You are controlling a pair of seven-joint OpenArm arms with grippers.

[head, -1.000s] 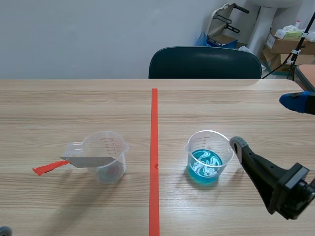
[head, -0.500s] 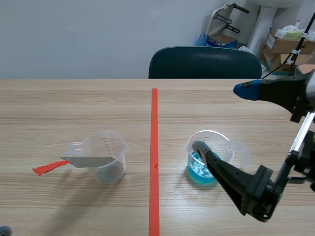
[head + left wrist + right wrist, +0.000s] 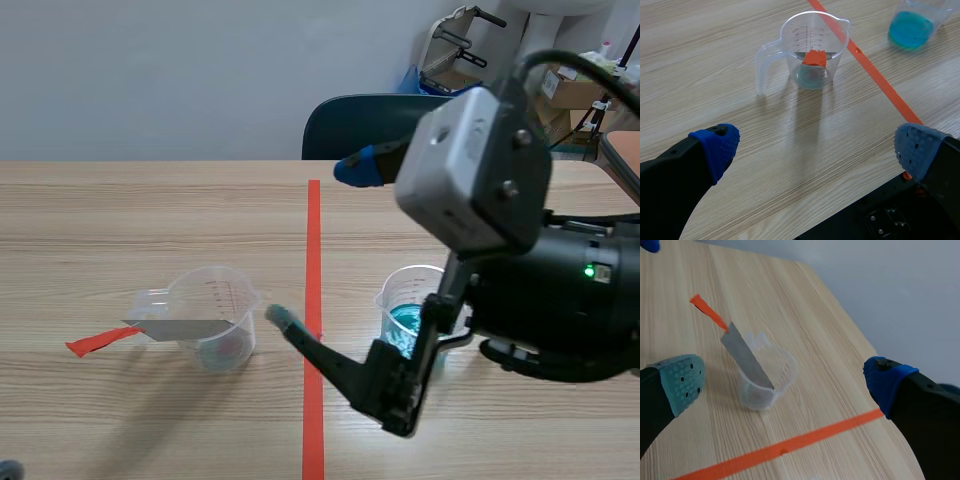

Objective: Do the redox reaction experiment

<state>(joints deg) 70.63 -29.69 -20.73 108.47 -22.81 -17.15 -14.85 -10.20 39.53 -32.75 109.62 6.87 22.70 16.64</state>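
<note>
A clear beaker point(image 3: 218, 312) stands left of the tape line with a grey metal strip point(image 3: 185, 329) leaning in it; the strip's orange-red tab point(image 3: 98, 342) sticks out to the left. Right of the line, a beaker of blue liquid point(image 3: 405, 322) is partly hidden behind my raised right arm. My right gripper point(image 3: 318, 243) hangs open above the line, between the two beakers. In the right wrist view the clear beaker point(image 3: 763, 379) and strip point(image 3: 746, 358) lie ahead of the right gripper point(image 3: 785, 381). My left gripper point(image 3: 817, 147) is open and well short of the clear beaker point(image 3: 812, 50).
The orange-red tape line point(image 3: 313, 300) runs down the table's middle. A dark chair point(image 3: 415, 125) stands behind the far edge, with cardboard boxes point(image 3: 585, 85) at the back right. The blue beaker point(image 3: 914, 22) stands beyond the line in the left wrist view.
My right arm swung left from the table's right side, passing over the blue beaker. Its open gripper now hangs over the tape line. The beakers and strip stayed put.
</note>
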